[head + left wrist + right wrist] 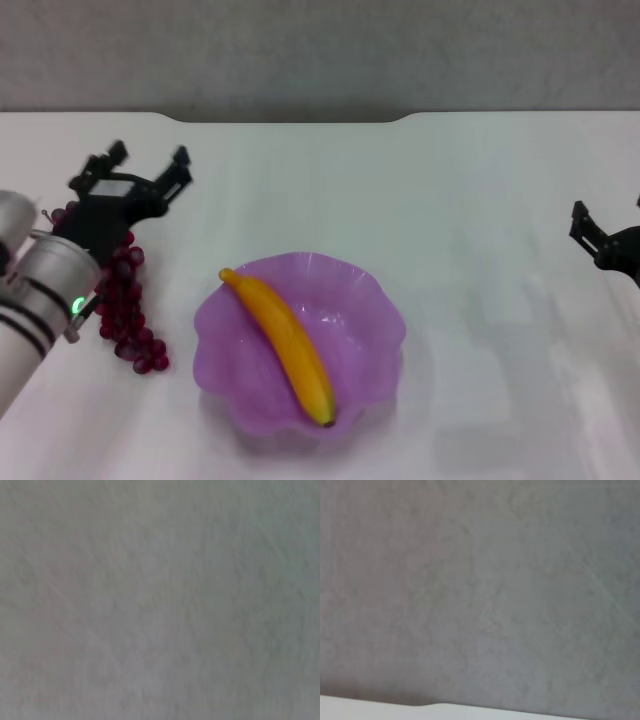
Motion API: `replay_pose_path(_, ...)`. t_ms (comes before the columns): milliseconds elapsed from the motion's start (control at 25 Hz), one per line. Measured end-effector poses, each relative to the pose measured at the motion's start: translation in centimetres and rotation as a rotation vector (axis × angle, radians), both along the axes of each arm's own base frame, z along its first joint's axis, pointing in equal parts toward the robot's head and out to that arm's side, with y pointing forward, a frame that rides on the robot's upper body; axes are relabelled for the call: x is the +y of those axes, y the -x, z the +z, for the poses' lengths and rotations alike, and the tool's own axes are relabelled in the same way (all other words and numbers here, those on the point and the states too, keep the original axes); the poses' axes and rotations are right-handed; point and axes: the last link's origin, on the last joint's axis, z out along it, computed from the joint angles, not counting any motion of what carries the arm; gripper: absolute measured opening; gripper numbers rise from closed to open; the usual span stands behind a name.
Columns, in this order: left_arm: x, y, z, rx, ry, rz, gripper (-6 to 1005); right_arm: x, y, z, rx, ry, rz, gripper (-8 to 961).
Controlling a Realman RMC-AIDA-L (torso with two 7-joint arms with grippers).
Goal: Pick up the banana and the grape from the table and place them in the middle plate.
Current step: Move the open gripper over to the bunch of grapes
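The banana point(282, 345) already lies slantwise in the purple plate point(372, 330), so the grapes point(124, 305) are the step in hand. They lie on the bench point(450, 200) just left of the plate, partly under the left gripper point(148, 160), jaws apart and empty. Next it likely must drop and close on the bunch. The right gripper point(603, 222) waits at the right edge, jaws apart.
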Motion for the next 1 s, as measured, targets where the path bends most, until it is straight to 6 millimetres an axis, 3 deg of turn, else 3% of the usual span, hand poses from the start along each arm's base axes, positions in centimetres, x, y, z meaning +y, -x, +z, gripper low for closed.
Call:
replay_pose_path(320,1.3,-2.6,-0.1,0.074,0.127,0.146,886,0.1,0.3,-0.4,-0.005,0.021,0.01,863)
replay_pose_path(720,2.3,-5.2,2.3,0.184,0.258,0.329,886,0.5,0.6,-1.0,-0.018,0.059,0.009,859)
replay_pose_path(760,2.5,-6.2,2.9,0.228,0.318,0.379,886,0.5,0.7,-1.1,-0.02,0.064,0.008,859)
replay_pose_path(1000,3.1,-7.1,4.5,0.293,0.394,0.472,886,0.6,0.8,-1.5,-0.021,0.082,0.004,857)
